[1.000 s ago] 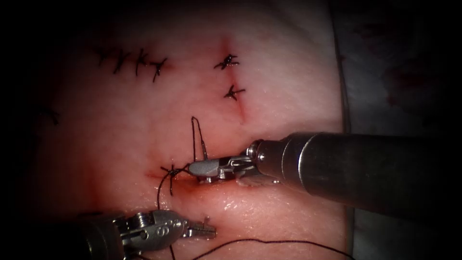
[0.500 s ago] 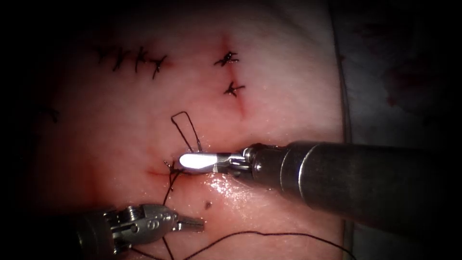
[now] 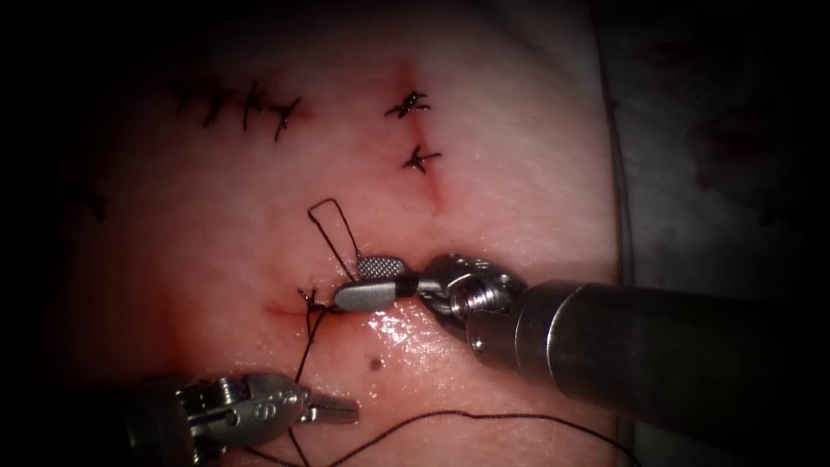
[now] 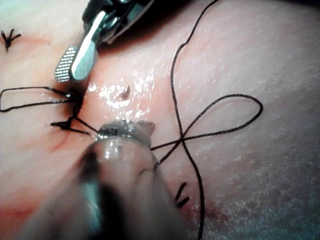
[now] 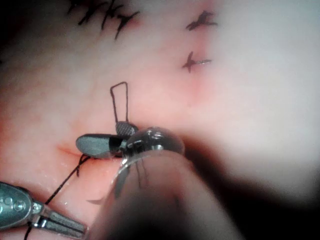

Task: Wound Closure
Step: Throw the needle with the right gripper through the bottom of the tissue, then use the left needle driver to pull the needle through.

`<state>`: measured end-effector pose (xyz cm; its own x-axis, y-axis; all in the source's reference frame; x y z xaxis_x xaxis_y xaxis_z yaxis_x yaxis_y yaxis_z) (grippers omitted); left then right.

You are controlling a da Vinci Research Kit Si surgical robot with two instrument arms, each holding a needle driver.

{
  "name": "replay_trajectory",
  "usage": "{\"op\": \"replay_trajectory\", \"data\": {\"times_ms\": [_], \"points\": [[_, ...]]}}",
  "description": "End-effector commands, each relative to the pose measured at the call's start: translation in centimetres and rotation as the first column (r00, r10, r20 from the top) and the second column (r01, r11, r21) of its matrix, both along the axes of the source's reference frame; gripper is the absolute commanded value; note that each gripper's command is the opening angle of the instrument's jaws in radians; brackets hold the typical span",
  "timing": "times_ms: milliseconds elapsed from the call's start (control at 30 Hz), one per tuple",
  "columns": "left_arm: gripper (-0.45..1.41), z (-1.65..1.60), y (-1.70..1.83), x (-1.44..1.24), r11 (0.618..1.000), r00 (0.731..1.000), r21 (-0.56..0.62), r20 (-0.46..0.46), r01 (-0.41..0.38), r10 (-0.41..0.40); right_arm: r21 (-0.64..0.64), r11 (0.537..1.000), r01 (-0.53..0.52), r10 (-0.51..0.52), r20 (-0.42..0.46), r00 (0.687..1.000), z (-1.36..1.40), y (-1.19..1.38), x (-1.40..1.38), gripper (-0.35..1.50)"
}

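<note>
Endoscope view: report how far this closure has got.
Done: dark knotted stitches sit tied on the pink pork tissue, and another knot sits on the short red cut. In hand: the left tool appears shut and empty over the dark thread; the right tool is open around its loop, holding nothing. Left: long thread uncut. The needle's place cannot be told.

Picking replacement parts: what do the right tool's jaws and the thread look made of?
Right tool: jaws look like bare metal, grey with bright glints; one open jaw shows a cross-hatched gripping face. Thread: thin, dark, matte strand holding a stiff loop; likely a synthetic or braided suture, but unclear.
</note>
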<state>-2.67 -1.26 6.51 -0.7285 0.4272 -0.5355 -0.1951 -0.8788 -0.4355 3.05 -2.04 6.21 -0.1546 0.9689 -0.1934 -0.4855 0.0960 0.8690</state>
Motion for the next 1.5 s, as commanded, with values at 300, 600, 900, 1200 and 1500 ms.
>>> {"op": "replay_trajectory", "data": {"times_ms": [300,600,900,1200,1500], "points": [[-0.25,0.02,0.14,-0.04,0.995,0.995,-0.07,0.077,0.077,-0.071,0.004,1.0,-0.015,0.015,0.013,1.0,0.36,0.2,-0.1,0.96],[0.51,0.04,0.32,-0.11,0.959,0.963,-0.176,0.195,0.222,-0.187,0.01,1.0,-0.001,0.001,0.009,1.0,0.34,0.15,-0.29,0.83],[0.51,0.14,0.44,-0.41,0.947,0.915,-0.166,0.348,0.274,-0.203,0.006,1.0,-0.023,0.023,0.013,1.0,0.39,0.21,-0.43,0.62],[-0.45,0.47,0.49,-0.41,0.95,0.877,-0.027,0.393,0.311,-0.276,0.002,0.999,-0.044,0.044,0.022,0.999,0.38,0.19,-0.53,0.34],[-0.45,0.42,0.45,-0.36,0.893,0.854,0.317,0.31,0.321,-0.417,-0.005,0.998,-0.056,0.056,0.015,0.998,0.39,0.18,-0.52,0.04]]}}
